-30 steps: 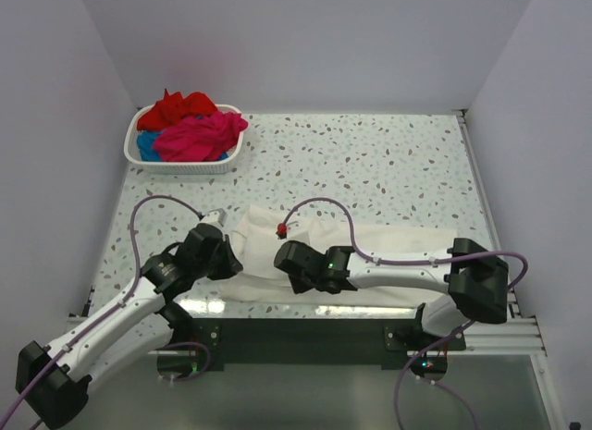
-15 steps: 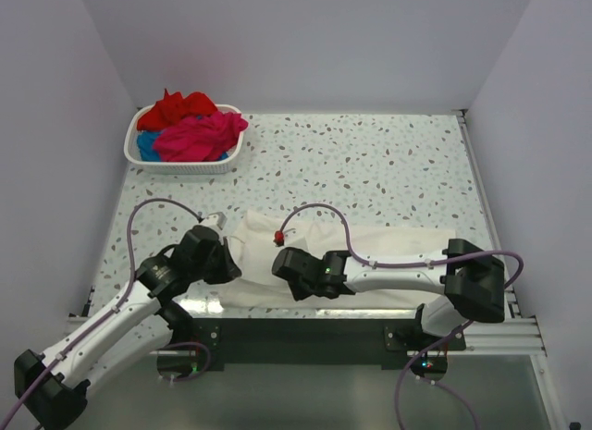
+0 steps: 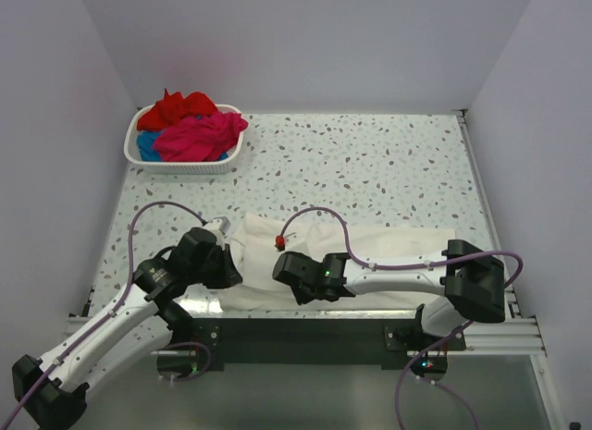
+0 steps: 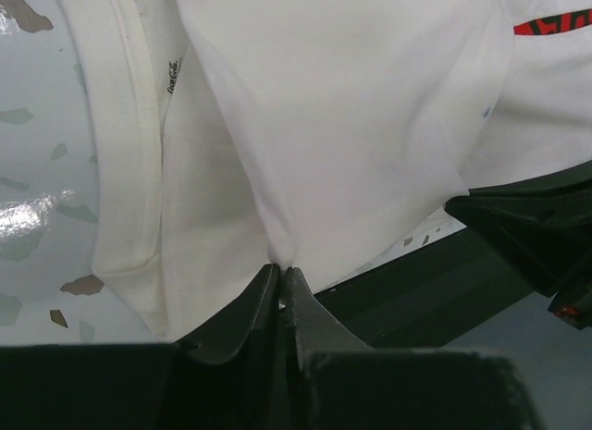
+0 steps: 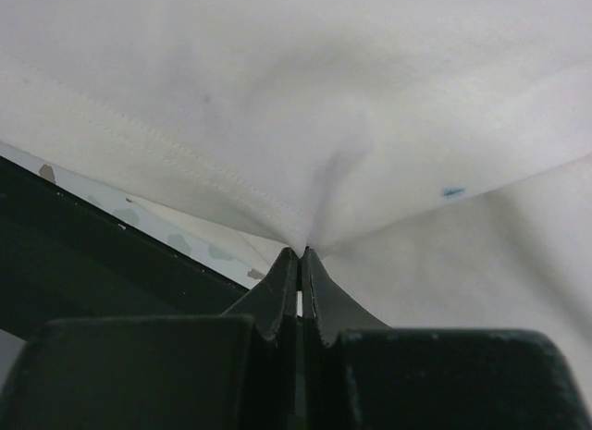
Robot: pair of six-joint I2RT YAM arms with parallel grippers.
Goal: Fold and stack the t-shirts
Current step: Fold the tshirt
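White t-shirt (image 3: pixel 379 250): it lies spread on the table (image 3: pixel 388 166) at the near edge, its length running from the left arm to the right arm, and both grippers grasp it.
Writing: in the left wrist view a small dark "Coca-Cola" script (image 4: pixel 174 76) is printed on the cloth just beside the neck band.
Red print (image 4: pixel 553 23): only a thin strip shows at the upper right corner of the left wrist view, and its letters cannot be read.
Left gripper (image 4: pixel 282 269): the jaws are clenched on a pinch of the white cloth, close to where the table meets the dark front edge.
Right gripper (image 5: pixel 301 252): the jaws are clenched on a fold of the same shirt, just beside a stitched hem; the cloth rises in wrinkles from the pinch.
Small mark: a tiny blue spot (image 5: pixel 451 191) is on the cloth near the right gripper.
Other t-shirts: a red t-shirt (image 3: pixel 180 108), a magenta-pink t-shirt (image 3: pixel 199 137) and a blue t-shirt (image 3: pixel 146 145) lie crumpled together in the basket.
Basket (image 3: pixel 185 165): white, slatted, at the far left corner of the table, well apart from both arms.
Table surface: pale, with dark speckles.
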